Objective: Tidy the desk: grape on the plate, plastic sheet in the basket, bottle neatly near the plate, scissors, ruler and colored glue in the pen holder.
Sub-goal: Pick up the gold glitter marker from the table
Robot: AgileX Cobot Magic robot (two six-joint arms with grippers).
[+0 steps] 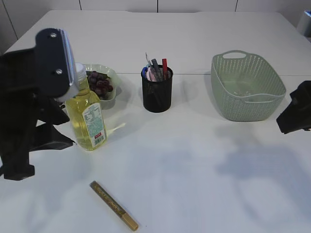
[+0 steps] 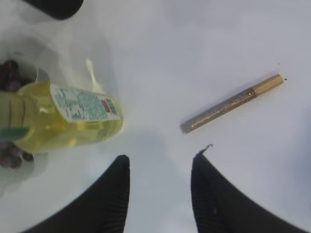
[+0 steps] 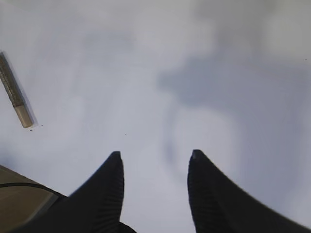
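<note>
Bottle (image 1: 86, 121) cap hidden behind left arm (image 1: 34, 92).

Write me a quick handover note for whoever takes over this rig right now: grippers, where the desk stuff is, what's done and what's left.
Left gripper: jaws open, empty, above the table near the bottle.
Right gripper: jaws open, empty, over bare table.
Grapes are on the plate.
Bottle stands upright beside the plate.
Pen holder already holds several items; which ones exactly is hard to tell.
Basket: something clear seems to lie inside, not certain.
Left to do: the gold glitter glue pen lies on the table at the front; it goes in the pen holder.
</note>
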